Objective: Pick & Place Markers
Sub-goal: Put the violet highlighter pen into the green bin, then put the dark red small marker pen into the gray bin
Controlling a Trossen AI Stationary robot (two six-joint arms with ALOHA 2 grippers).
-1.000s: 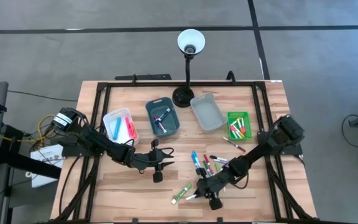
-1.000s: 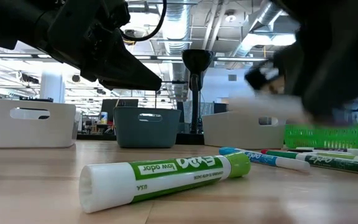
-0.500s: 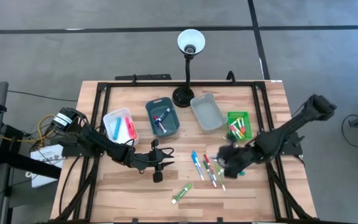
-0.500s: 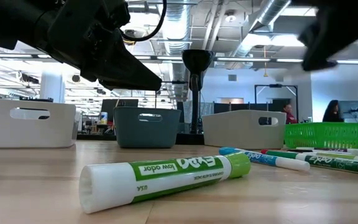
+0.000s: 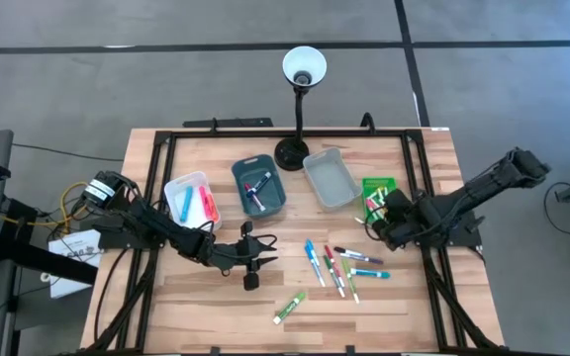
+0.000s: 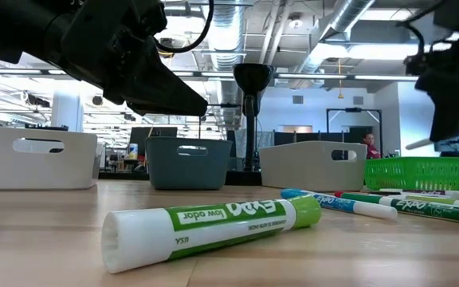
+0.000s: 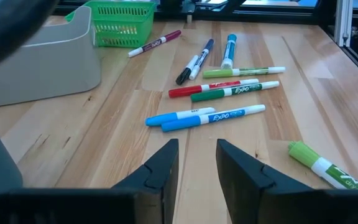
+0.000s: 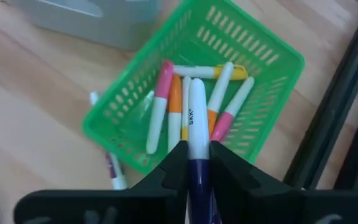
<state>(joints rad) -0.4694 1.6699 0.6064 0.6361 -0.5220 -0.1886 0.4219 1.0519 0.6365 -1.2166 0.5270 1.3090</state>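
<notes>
While the sorting is partway done, the scene is laid out as follows.

Progress: several markers are already sorted into bins; about eight loose markers (image 5: 336,265) are left on the table (image 5: 166,316) between the arms.

Sorted so far: cyan and red markers are seen in the white bin (image 5: 174,188), a few dark ones in the teal bin (image 5: 239,176), and pink, orange and white ones in the green basket (image 8: 272,53). The grey bin (image 5: 317,180) appears unfilled.

Right gripper (image 8: 193,155): it is held just above the green basket at the right of the table, clenched on a white-capped marker (image 8: 196,112).

Held marker: its long axis is aligned with the fingers, white cap pointed out past the fingertips toward the basket and its dark body clamped between them.

Left gripper (image 7: 196,165): it is parked near the table's left middle, jaws parted with nothing between them, facing the loose markers.

Stray marker: a thick green marker (image 6: 213,227) is lying alone nearest the front edge, roughly crosswise.

Remaining: the held marker is judged ready for release into the basket.
</notes>
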